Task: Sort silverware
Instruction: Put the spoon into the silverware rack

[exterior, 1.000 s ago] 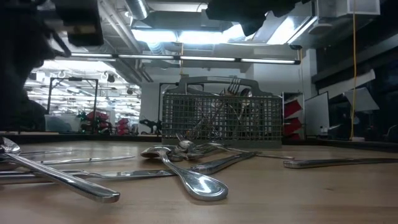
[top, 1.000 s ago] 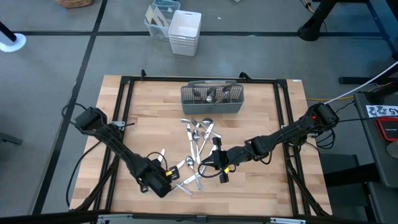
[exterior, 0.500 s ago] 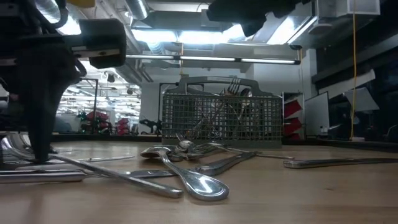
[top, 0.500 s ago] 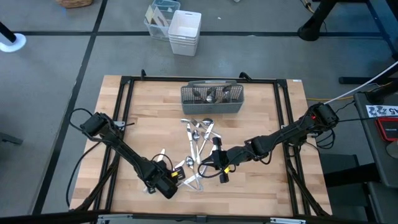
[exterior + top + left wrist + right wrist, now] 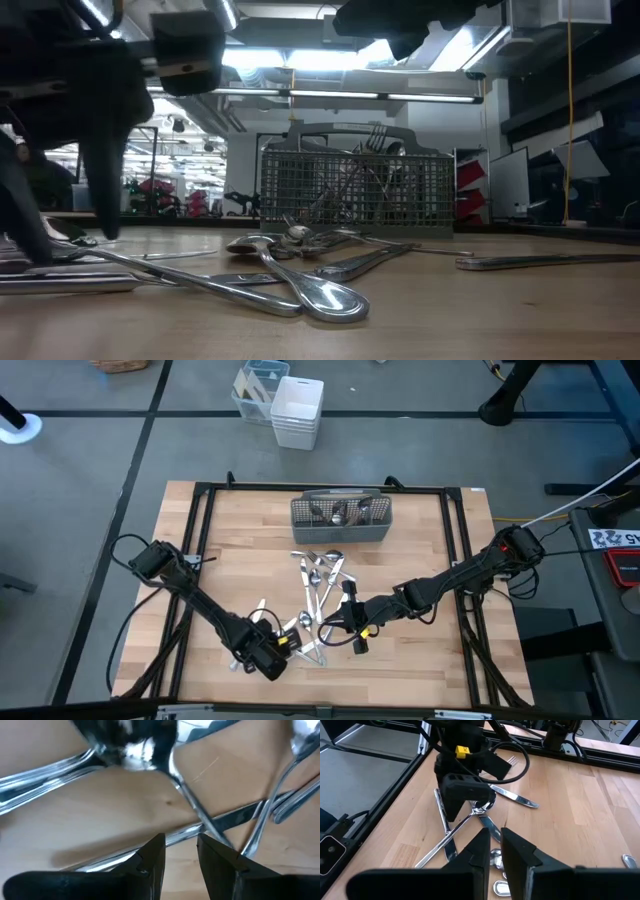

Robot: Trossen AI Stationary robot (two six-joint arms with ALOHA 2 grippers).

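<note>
Left gripper [image 5: 285, 645] shifted onto silverware [image 5: 318, 585] | two arms

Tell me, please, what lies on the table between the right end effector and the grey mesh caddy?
In the high view, loose silverware lies there: spoons and forks scattered from the right end effector up toward the caddy, with bare wood just before it.

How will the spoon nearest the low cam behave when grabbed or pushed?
Likely stiff: the spoon is slim, solid-looking metal. Probably slippery: it has a mirror finish and lies low on the smooth wood table, so fingers may skate off. A push would likely drag the silverware tangled beside it too.
</note>
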